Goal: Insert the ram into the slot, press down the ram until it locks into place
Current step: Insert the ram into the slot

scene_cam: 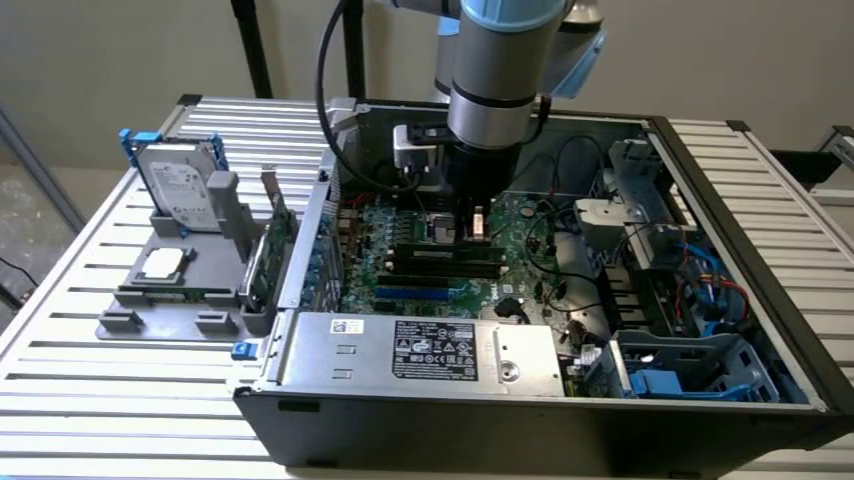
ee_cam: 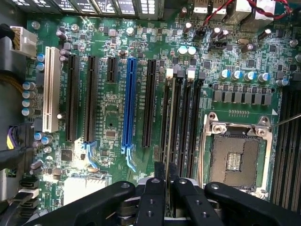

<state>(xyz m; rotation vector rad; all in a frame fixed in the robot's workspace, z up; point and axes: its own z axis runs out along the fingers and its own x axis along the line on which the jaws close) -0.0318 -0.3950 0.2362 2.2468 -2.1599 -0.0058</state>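
My gripper point(ee_cam: 167, 175) points down into the open computer case point(scene_cam: 747, 395), over the motherboard point(scene_cam: 427, 290). Its two black fingers point(ee_cam: 160, 170) stand close together, shut on the ram point(ee_cam: 170, 120). The ram is a thin green stick seen edge-on. It runs lengthwise along the slot point(ee_cam: 165, 132), a long black memory socket with a white clip point(ee_cam: 170, 73) at its far end. Whether the ram sits fully down in the slot I cannot tell. Alike black slots point(ee_cam: 192, 117) lie parallel beside it. In the exterior view the gripper point(scene_cam: 475, 228) hangs just over the row of dark slots point(scene_cam: 441, 258).
A blue slot point(ee_cam: 128, 101), black expansion slots point(ee_cam: 89, 99) and a white slot point(ee_cam: 51, 89) lie beside the memory sockets. The open CPU socket point(ee_cam: 234, 157) is on the other side. A power supply point(scene_cam: 420, 350), cables point(scene_cam: 587, 290) and blue drive cages point(scene_cam: 694, 370) crowd the case. A grey fixture point(scene_cam: 174, 300) with a hard drive point(scene_cam: 180, 190) stands outside.
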